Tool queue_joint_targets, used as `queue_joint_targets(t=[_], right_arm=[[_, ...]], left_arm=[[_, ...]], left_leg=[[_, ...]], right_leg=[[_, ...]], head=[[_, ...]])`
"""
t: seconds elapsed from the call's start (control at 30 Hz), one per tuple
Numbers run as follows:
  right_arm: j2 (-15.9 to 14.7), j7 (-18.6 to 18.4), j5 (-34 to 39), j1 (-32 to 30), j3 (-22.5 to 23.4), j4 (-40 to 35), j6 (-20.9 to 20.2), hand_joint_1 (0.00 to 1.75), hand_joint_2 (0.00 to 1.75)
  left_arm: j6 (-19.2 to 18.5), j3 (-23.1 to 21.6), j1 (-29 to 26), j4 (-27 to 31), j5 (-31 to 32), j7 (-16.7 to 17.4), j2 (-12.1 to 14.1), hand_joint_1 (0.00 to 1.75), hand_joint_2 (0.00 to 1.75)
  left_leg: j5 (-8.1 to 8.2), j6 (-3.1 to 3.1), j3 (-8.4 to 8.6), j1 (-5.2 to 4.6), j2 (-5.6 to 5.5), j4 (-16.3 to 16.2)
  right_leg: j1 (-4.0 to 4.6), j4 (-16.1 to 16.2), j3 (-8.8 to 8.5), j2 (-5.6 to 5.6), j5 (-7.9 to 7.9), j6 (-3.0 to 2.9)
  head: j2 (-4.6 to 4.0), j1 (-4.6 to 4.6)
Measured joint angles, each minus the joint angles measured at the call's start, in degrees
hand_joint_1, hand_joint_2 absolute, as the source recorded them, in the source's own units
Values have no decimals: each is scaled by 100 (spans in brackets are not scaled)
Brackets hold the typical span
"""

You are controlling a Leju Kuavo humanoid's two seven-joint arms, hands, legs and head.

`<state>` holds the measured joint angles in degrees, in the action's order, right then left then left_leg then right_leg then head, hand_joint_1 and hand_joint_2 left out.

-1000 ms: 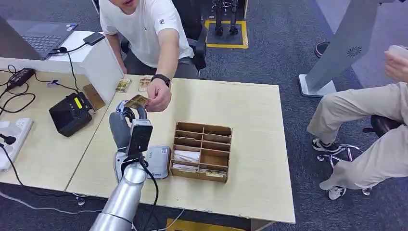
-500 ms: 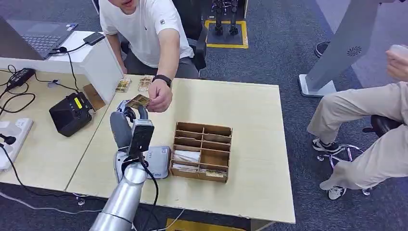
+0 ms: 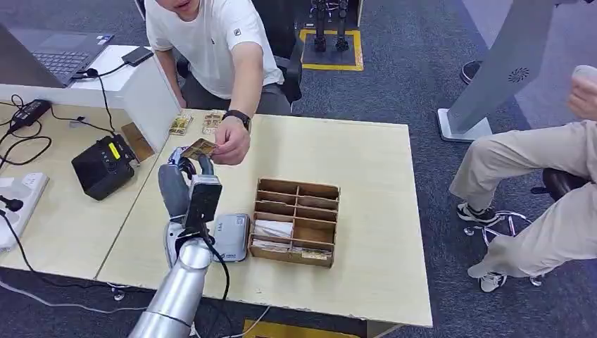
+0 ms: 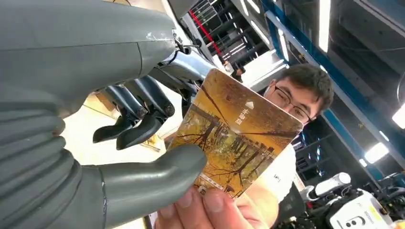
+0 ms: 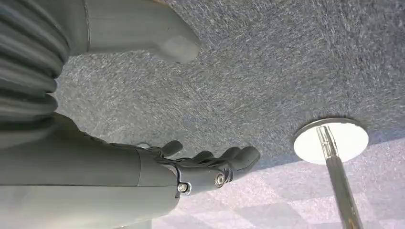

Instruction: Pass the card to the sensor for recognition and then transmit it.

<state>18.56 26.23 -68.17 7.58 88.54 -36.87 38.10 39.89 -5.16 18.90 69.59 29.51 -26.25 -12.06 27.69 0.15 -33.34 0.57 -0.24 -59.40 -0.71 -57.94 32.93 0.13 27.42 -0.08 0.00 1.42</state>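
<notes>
Not much has moved since the earlier frames: the left hand (image 3: 184,171) has drifted a touch toward the left of the head view, and the person's hand (image 3: 230,144) is a hair higher with the card (image 3: 198,148). That card sits in the upper left-centre of the head view, above the pale wooden table (image 3: 366,204), between the person's fingers and the robot's fingers. In the left wrist view the card (image 4: 235,131) is way clearer: a golden-orange autumn scene with dark bare branches, small white lettering and a little white arrow near one edge, rounded corners. The thick grey thumb (image 4: 157,174) lies across the card's near face, two dark fingers (image 4: 138,121) curl to the left of it, and the person's fingertips (image 4: 210,205) pinch its lower edge, so both have hold of it. A grey card reader (image 3: 229,236) sits at lower centre-left of the head view, touching the wooden divider box (image 3: 296,220) on its right. Right hand (image 5: 210,164), in its wrist view, hangs over grey carpet (image 5: 267,71) with fingers loosely spread, holding nothing, near a round metal stand base (image 5: 332,140) at right.
</notes>
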Motion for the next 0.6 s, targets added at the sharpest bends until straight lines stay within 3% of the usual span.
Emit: queue_joint_targets(t=[0.2,0.37,0.6], right_arm=[[2,9,61,0,2,-4,0,0,175],[4,227,-139,0,2,-55,0,0,175],[13,157,-30,-1,2,-205,0,0,175]], left_arm=[[0,-4,-51,22,236,-9,59,175,175],[0,-4,-92,120,94,2,94,175,175],[0,-9,-92,153,81,31,142,175,175]], left_leg=[[0,0,0,0,0,0],[0,0,0,0,0,0],[0,0,0,0,0,0]], right_leg=[[0,0,0,0,0,0],[0,0,1,0,0,0],[0,0,1,0,0,0]], head=[[0,0],[0,0],[0,0]])
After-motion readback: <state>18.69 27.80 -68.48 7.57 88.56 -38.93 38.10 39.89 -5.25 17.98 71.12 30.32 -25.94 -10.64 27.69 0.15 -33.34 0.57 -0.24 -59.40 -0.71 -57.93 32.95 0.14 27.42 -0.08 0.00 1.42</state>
